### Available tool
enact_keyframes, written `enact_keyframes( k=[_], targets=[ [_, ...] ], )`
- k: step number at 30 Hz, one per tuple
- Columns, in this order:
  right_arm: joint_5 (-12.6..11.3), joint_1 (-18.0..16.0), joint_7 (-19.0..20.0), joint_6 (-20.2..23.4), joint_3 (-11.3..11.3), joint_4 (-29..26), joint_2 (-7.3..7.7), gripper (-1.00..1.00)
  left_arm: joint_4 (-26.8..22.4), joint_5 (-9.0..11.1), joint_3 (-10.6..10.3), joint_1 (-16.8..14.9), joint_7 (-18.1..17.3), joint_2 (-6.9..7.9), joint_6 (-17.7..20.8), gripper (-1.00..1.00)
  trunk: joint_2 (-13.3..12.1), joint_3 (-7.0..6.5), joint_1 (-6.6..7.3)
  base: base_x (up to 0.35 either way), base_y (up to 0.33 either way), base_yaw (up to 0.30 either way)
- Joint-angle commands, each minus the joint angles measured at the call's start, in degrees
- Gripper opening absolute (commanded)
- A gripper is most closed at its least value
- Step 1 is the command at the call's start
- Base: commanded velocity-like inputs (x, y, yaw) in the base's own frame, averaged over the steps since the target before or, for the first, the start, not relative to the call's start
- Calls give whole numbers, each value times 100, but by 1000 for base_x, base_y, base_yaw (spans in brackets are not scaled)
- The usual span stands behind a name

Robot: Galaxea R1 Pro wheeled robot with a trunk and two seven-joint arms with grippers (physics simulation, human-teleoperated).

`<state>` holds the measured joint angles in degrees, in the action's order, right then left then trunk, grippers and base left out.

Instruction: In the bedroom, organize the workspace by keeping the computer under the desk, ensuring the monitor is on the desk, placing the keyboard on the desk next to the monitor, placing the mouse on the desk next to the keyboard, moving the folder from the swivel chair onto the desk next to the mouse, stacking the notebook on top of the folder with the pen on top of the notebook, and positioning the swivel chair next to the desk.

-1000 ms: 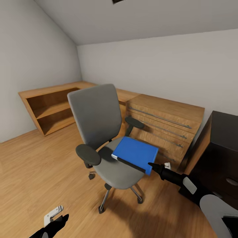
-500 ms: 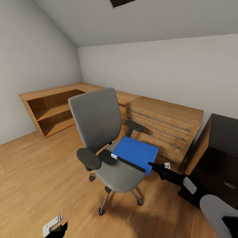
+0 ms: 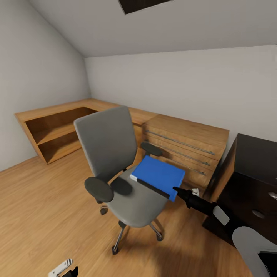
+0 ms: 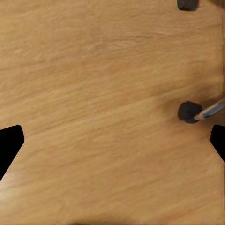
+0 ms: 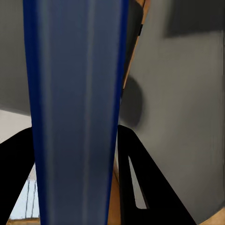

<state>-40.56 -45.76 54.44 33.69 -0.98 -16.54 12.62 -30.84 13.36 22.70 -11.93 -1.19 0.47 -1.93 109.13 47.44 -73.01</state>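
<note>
The right tool [image 3: 177, 190] pinches the near corner of the blue folder [image 3: 158, 176], which sits tilted above the front of the grey chair's [image 3: 115, 161] seat; in the right wrist view the folder's spine [image 5: 75, 112] runs between the two black fingers [image 5: 136, 183], hiding most of what lies behind. The left tool [image 4: 112, 145] hangs over bare wooden floor [image 3: 46, 204] with its tips wide apart, near a chair castor [image 4: 188, 111]. The black drawer cabinet [image 3: 254, 173] is cut off at the right edge, just beside a light-wood drawer chest [image 3: 184, 148]. Open floor lies left of the chair.
</note>
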Motion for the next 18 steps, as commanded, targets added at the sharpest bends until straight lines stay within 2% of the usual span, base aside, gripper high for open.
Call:
enact_keyframes(
  k=[1, 13, 18],
  targets=[
    [-25, -4, 6, 40, -8, 4, -1, -100, 10, 56, 1, -2, -13, -1, -31, 100, 2, 4, 1, 0, 0, -101],
    [-66, -4, 5, 22, 0, 10, -25, -100, 233, 59, -2, -2, -13, -12, -123, 100, 2, 1, 1, -8, 0, -21],
    [-66, -4, 13, 16, 1, 14, -32, -100, 236, 54, -2, -2, -13, -12, -124, 100, 2, -9, 1, -244, 0, -78]
  ],
)
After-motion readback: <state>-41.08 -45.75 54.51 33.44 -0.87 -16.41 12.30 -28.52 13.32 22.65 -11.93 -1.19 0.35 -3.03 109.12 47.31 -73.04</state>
